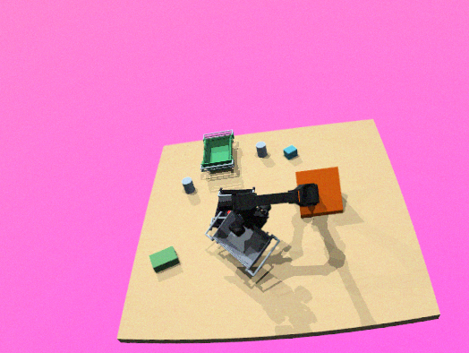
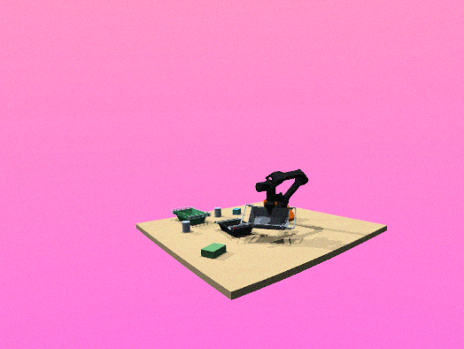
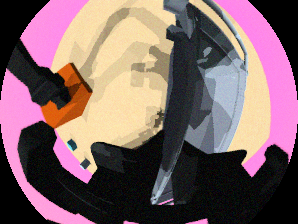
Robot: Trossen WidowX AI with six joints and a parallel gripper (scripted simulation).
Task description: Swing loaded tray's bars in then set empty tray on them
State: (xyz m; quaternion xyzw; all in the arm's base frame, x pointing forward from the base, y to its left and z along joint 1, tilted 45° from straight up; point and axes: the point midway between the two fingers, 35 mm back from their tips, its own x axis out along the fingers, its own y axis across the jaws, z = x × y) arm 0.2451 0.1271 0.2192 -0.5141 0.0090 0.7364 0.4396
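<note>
The claw [image 1: 237, 229] [image 2: 269, 210] is pinching the grey tray [image 1: 245, 242] [image 2: 268, 218] [image 3: 220, 107] by its wall, holding it tilted in the air above the table [image 1: 380, 278] [image 2: 274, 270] [image 3: 115, 107], with its wire bars out at both ends; the very tips are hard to make out. The loaded black tray [image 2: 235, 228] stands on the table just beside the grey one, on its left in the outside view, and from above the arm [image 1: 277, 198] [image 2: 285, 176] and the grey tray cover much of it, though a bit of red shows inside. How its own bars lie cannot be told in full. The green tray [image 1: 218, 152] [image 2: 190, 215] stands at the far left in the top view, a grey can [image 1: 188, 185] [image 2: 186, 226] near it and another can [image 1: 261, 149] [image 2: 217, 212] to its right, then a small teal block [image 1: 290, 152] [image 2: 236, 211] [image 3: 72, 145]. A green block [image 1: 164, 258] [image 2: 213, 250] lies near the left edge, and the orange slab [image 1: 328, 185] [image 3: 75, 107] is on the right, under the rear of the arm
</note>
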